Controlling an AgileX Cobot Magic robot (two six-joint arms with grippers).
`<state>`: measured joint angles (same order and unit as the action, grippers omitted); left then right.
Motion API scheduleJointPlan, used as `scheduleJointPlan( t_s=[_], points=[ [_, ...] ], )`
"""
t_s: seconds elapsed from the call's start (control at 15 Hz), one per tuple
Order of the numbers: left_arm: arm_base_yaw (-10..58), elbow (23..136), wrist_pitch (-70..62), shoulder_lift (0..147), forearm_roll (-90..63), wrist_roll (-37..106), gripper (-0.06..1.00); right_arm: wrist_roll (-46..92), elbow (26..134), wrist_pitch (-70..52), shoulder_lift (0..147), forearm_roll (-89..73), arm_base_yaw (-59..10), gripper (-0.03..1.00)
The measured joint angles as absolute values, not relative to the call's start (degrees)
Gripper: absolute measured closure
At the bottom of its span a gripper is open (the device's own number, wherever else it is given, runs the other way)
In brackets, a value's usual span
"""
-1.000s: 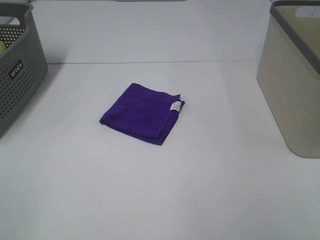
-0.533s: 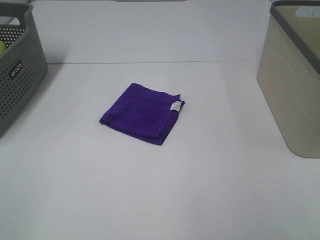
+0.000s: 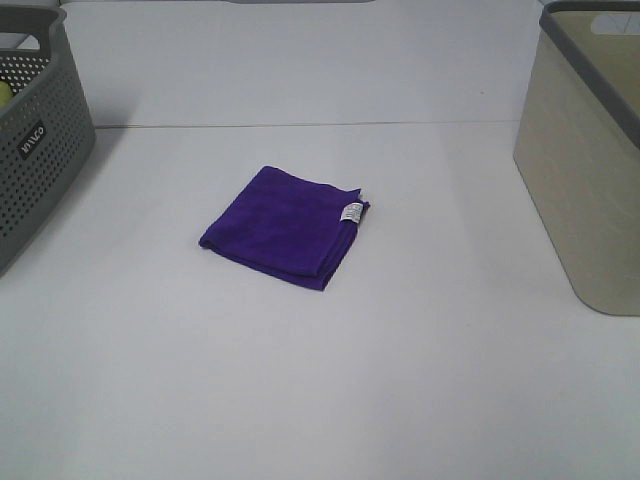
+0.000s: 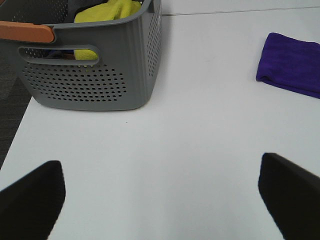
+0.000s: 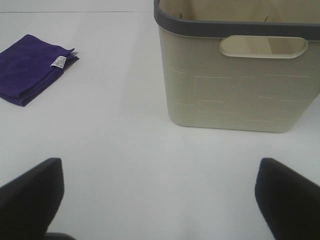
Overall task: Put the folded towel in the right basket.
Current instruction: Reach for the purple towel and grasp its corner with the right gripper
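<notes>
The table (image 3: 420,380) was a plain white sheet, matte and evenly lit, with one thin seam (image 3: 300,125) running across its far part. In the left wrist view a strip of dark floor (image 4: 9,115) showed past the table's edge.

In the high view, the folded towel (image 3: 285,225) lay flat near the middle of the table, a shade toward 9 o'clock. It was deep purple and close to square, so no long axis could be told. It sat cornerwise, like a diamond, with its corners toward roughly 12, 3, 6 and 9 o'clock. The corner with the small white label (image 3: 352,212) pointed toward 3 o'clock, and stacked fold edges showed along the side running from there to 6 o'clock.

The right basket (image 3: 585,170) – beige, grey-rimmed, solid-walled with a slot handle – stood at the 3 o'clock edge, well apart from the towel. The left basket (image 3: 40,150), grey and perforated, stood at 10 o'clock. The left wrist view showed a yellow cloth (image 4: 107,10) inside it and an orange bar (image 4: 25,31) on its rim.

The left gripper (image 4: 160,200) hung over bare table, fingers (image 4: 30,200) spread wide and holding nothing. The right gripper (image 5: 160,197) was spread just as wide – also holding nothing – with the right basket just ahead of it.
</notes>
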<state>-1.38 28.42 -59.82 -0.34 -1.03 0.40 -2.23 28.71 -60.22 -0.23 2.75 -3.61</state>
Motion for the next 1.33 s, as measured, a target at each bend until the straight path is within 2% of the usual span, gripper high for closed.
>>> scheduleJointPlan(
  t_s=[0.33,0.67,0.73,1.0,1.33],
  points=[
    [-1.38,28.42,-59.82,-0.34,-1.03,0.52,-0.05,-2.23,29.97,-61.08,3.44,2.23,-3.61,0.03],
    [-1.32,28.42,-59.82,-0.34,-1.03,0.52,-0.05,-2.23,41.25,-64.46,33.46,-5.84,-3.61,0.03],
    [-1.32,28.42,-59.82,-0.34,-1.03,0.52,-0.05,-2.23,47.04,-63.37,44.58,-6.76,-3.61,0.03],
    [-1.32,28.42,-59.82,-0.34,-1.03,0.52,-0.05,-2.23,52.88,-61.59,58.21,-9.85,-3.61,0.03],
    [-1.32,28.42,-59.82,-0.34,-1.03,0.52,-0.05,0.74,53.97,-51.51,75.86,-29.28,-4.53,0.03]
  ],
)
